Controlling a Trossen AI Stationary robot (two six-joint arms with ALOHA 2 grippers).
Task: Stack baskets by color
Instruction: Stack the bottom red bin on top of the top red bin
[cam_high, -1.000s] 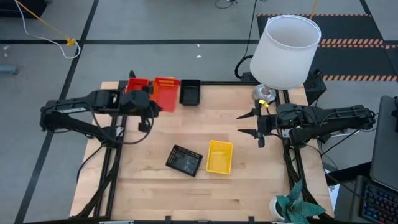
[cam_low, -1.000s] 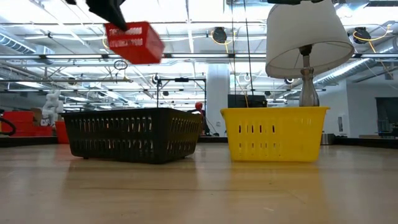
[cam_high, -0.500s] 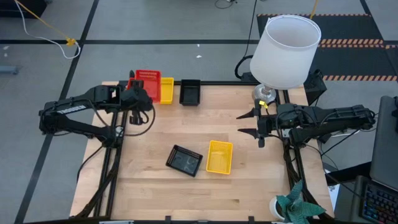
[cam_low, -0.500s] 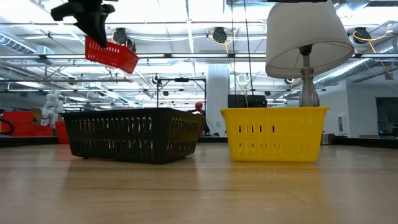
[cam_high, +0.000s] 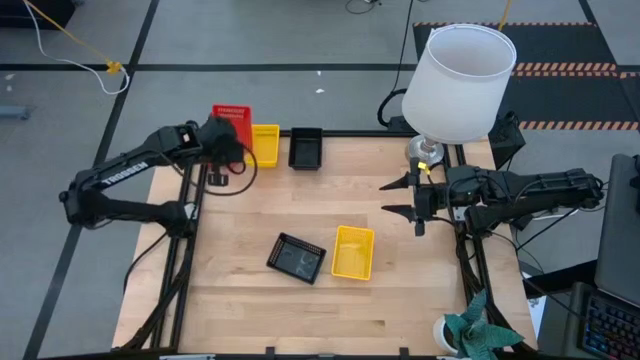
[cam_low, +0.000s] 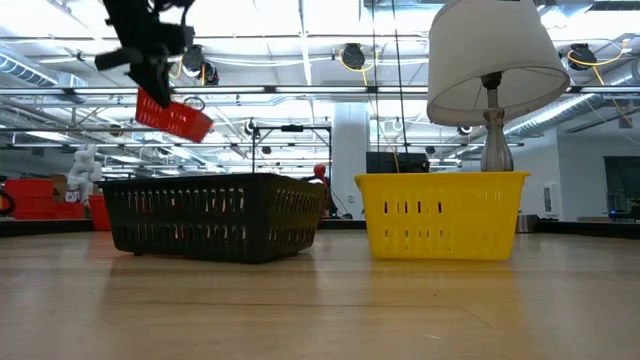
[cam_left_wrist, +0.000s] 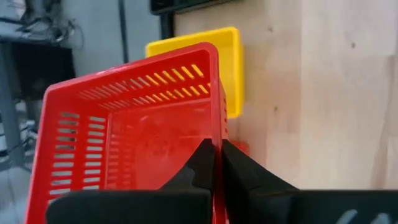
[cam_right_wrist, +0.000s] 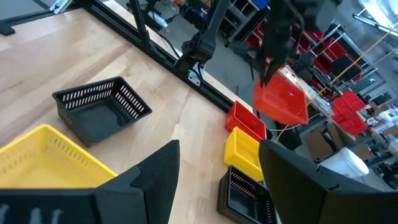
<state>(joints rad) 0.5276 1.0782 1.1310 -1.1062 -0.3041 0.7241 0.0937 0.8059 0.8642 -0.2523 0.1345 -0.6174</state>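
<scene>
My left gripper hangs over the table's far left corner, shut on a red basket that shows tilted in the low view. Beneath it a second red basket rests on the table. Next to that one stand a yellow basket and a black basket, in a row along the far edge. Another black basket and another yellow basket sit mid-table. My right gripper waits open at the right side, holding nothing. My left gripper pinches the rim of one side wall of the red basket, one finger inside the basket and one outside. The fingers come slanting down from above. The basket is lifted clear of the table and hangs tilted below the fingers.
A large white lamp stands at the far right corner, just behind my right arm. A small potted plant sits off the near right corner. Bare wood lies along the near edge and at the table's left.
My left gripper has swung toward the table's far left corner and sunk a little, still shut on the red basket. The basket has tipped over as it went. It no longer covers the yellow basket at the far edge.
</scene>
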